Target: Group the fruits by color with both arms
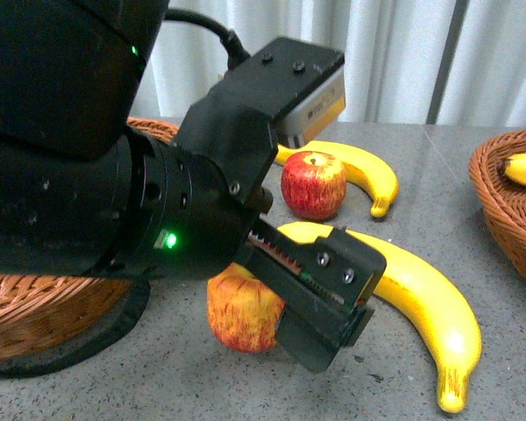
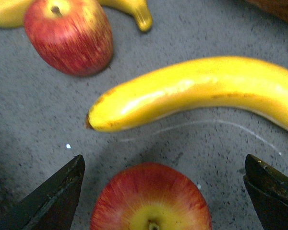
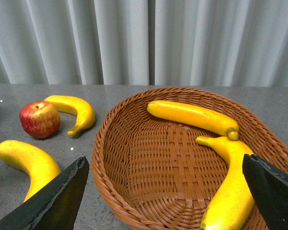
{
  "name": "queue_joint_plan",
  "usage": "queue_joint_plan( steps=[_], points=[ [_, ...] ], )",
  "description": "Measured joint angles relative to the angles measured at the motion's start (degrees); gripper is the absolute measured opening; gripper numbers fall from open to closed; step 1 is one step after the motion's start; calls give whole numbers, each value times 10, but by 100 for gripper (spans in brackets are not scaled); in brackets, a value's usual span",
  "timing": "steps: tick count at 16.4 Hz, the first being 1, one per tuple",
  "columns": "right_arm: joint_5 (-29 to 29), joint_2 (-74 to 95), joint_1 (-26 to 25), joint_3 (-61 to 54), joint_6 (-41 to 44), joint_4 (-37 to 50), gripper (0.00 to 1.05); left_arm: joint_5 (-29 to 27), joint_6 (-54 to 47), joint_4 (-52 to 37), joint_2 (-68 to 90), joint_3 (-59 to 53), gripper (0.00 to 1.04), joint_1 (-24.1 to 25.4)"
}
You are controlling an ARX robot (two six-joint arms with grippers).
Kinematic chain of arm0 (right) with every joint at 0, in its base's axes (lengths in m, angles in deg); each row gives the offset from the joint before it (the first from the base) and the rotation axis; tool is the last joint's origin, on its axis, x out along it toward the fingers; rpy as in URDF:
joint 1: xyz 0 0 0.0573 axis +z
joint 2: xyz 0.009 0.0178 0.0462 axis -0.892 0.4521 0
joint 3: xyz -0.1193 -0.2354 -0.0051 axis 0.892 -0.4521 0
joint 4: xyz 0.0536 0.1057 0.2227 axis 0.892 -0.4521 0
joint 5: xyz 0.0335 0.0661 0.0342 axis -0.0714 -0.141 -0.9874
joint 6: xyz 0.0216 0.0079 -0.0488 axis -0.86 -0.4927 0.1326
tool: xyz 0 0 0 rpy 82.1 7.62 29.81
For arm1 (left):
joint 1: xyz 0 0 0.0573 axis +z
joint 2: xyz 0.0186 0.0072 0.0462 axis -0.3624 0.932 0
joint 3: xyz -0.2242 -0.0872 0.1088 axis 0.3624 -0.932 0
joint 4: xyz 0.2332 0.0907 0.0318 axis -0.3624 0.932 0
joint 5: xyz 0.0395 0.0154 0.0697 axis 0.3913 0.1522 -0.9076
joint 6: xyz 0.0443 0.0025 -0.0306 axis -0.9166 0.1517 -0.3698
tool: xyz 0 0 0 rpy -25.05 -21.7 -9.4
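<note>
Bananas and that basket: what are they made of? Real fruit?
Bananas: probably plastic, glossy and evenly bright yellow with hard highlights, so likely fake. Basket: woven wicker or rattan by the look, matte brown, with interlaced strands visible.

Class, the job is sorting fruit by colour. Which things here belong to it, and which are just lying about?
Job: near apple, far apple, near banana, far banana, left basket, right basket with its two bananas, left hand, right hand, both open.
Lying about: curtain, grey table.
</note>
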Motion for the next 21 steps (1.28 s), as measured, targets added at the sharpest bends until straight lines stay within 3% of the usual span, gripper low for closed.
queue_joint_plan(
  steps=[8,11,14,15,16,21],
  points=[
    [0,0,0,0,0,0,98,-24,-24,8,17,-10,98,0],
    [0,0,0,0,0,0,98,-17,-28,5,11,-13,67,3],
    [0,0,0,0,0,0,98,-18,-21,-2,-28,-13,64,21],
    [0,0,0,0,0,0,98,-42,3,-24,-75,-6,63,59],
    [0,0,0,0,0,0,98,-102,101,-12,-116,14,63,163],
    [0,0,0,0,0,0,98,-109,206,-7,-88,-15,63,256]
  ],
)
